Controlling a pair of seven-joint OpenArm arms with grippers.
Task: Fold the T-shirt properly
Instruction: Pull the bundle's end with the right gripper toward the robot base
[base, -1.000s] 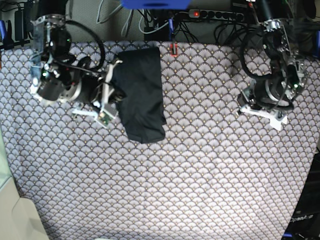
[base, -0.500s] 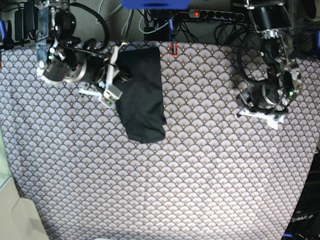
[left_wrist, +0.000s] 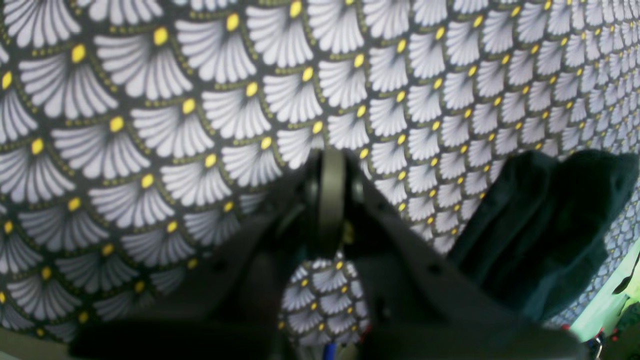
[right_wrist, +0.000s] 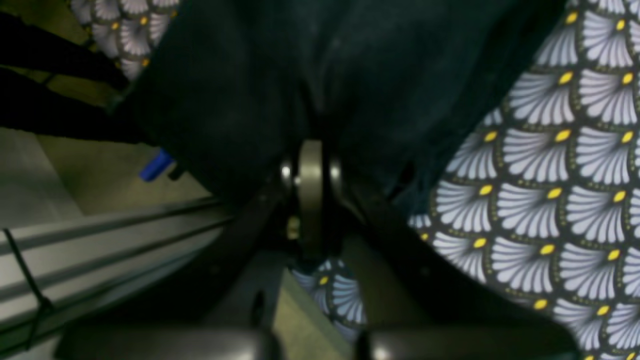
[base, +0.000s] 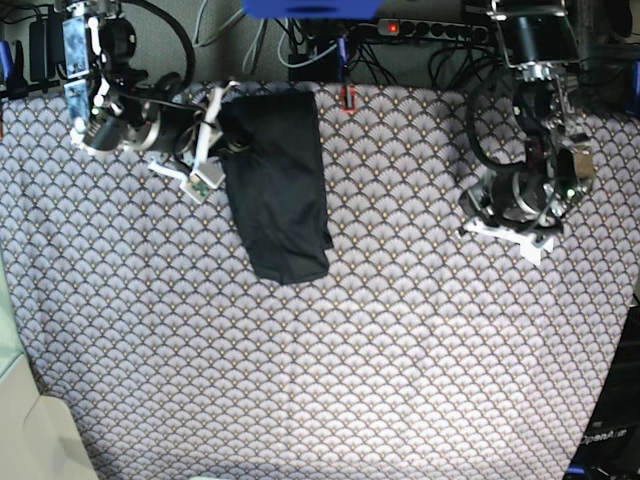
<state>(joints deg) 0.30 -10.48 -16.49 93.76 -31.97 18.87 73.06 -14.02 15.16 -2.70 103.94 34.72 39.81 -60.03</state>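
Right gripper (base: 222, 140) closed empty at far-left edge of T-shirt (base: 278, 185), nearer arm; left gripper (base: 470, 205) closed empty, well apart off T-shirt's right on tablecloth (base: 400, 330); T-shirt folded in narrow strip, long axis far-to-near from table's back edge.

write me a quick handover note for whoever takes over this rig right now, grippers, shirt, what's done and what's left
Left gripper: shut, holding nothing, above bare patterned fan-scale tablecloth, well away from the garment.
Right gripper: shut, at the far left edge of the plain black soft cloth T-shirt; whether it pinches cloth cannot be told.
T-shirt: lies as a narrow long strip at the table's far left.
Done: sides look folded in lengthwise.
Left: probably fold the strip across its length and tidy the near end, which looks uneven.
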